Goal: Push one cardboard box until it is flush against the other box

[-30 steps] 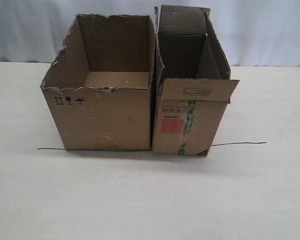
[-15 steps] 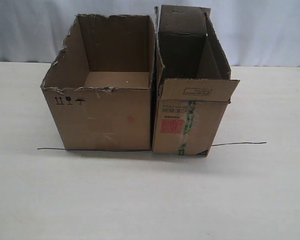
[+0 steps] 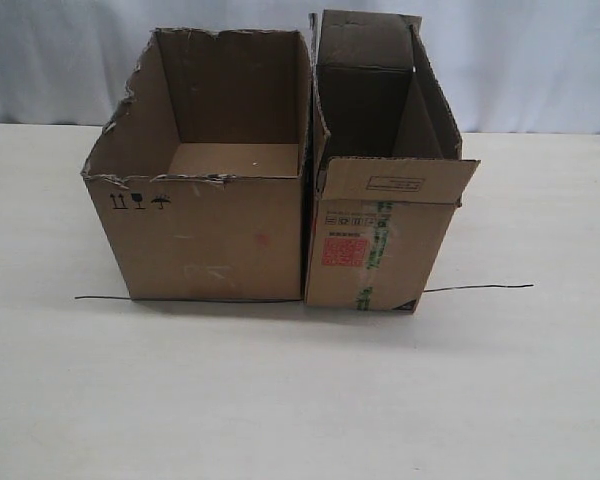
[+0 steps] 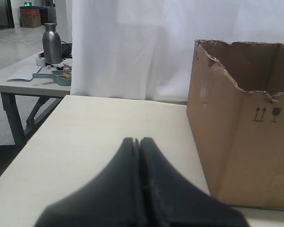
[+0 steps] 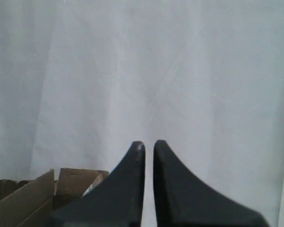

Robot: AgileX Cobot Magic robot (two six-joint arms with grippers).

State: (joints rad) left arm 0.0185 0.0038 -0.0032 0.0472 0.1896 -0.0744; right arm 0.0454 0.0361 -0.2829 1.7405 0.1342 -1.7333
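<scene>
- The black left fingers [image 4: 118,189] are pressed together and hold nothing. They hang over the pale worktop [image 3: 300,400], apart from the boxes.
- The black right fingers [image 5: 128,189] are all but closed, with a thin slit between them. They are empty and raised above the box rims.
- A thin black line [image 3: 477,288] runs across the worktop under both boxes.
- The narrow brown cardboard box with a red label and green-printed tape [image 3: 370,250] stands side to side against the wide plain brown box with a torn rim [image 3: 210,235], with only a dark seam between them.
- Nothing has shifted over the last second, so the push looks finished and the task appears complete.
- A white curtain [image 3: 540,60] hangs behind.
</scene>
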